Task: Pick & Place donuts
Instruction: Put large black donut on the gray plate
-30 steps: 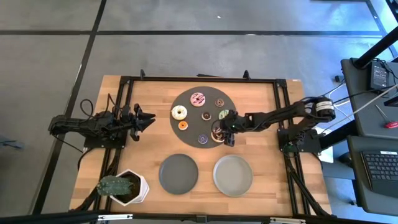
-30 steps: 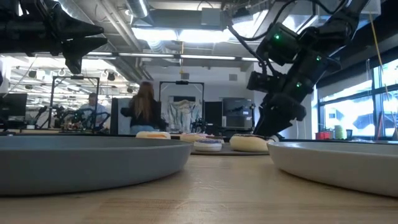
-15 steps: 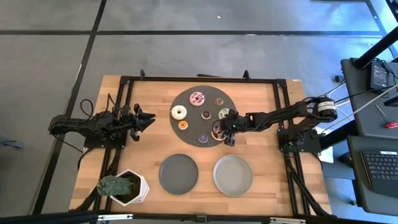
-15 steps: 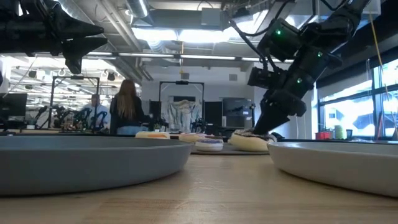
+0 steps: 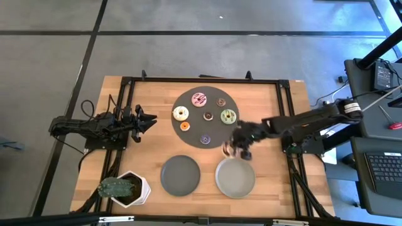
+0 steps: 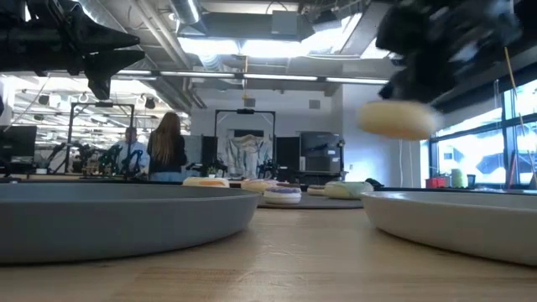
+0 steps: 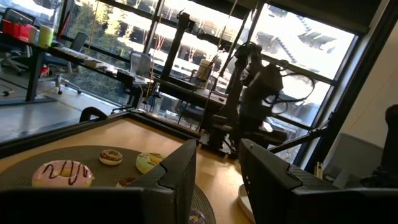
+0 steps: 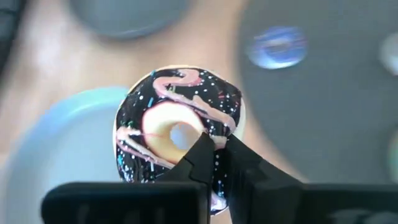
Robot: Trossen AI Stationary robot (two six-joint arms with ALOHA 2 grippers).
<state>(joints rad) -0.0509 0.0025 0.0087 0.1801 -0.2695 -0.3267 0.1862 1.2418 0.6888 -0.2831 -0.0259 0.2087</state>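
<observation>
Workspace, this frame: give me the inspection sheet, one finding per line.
Surface: wooden table, dark round mat.
Job's things: seven donuts on the mat, among them pink, white, green; chocolate-sprinkled donut airborne near the light grey plate; dark grey plate bare.
Clutter: potted plant.
End effectors: right end effector shut on the chocolate-sprinkled donut; left end effector open, waiting at the table's left.
Cables: bundle by the right arm's base.
Surroundings: two people in the room behind.

Potted cactus (image 5: 119,187) beside two grey plates (image 5: 181,175), one perhaps lighter (image 5: 235,177)
</observation>
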